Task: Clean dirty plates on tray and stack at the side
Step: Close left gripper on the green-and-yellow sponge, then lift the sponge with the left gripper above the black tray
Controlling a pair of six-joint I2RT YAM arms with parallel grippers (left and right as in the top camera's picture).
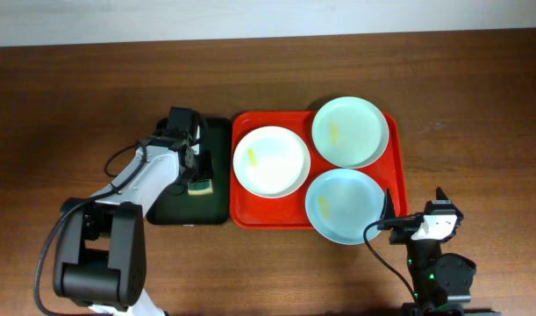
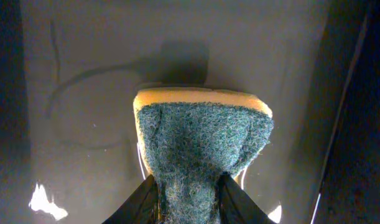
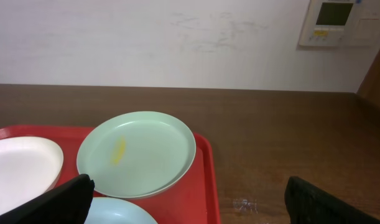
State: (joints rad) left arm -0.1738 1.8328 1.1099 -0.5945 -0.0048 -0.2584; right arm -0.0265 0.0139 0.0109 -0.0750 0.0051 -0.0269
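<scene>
Three dirty plates sit on the tray (image 1: 250, 212), none cleaned or stacked yet, I reckon. The tray's mid surface (image 1: 478, 88), w/ the dark green tray (image 1: 175, 211) at its 9 o'clock. White plate (image 1: 271, 161) at the tray's 9, pale green plate (image 1: 350, 132) at 1, pale blue plate (image 1: 344, 204) at 5, overhanging the rim. Sponge (image 2: 202, 143) rests in the green tray, left tool (image 2: 190, 202) clamped on its end. Right tool (image 3: 186, 202) has fingers wide apart, near the blue plate. Risks: an unheld plate skids when scrubbed, the blue one tips off the rim, or the end-pinched sponge twists out.
</scene>
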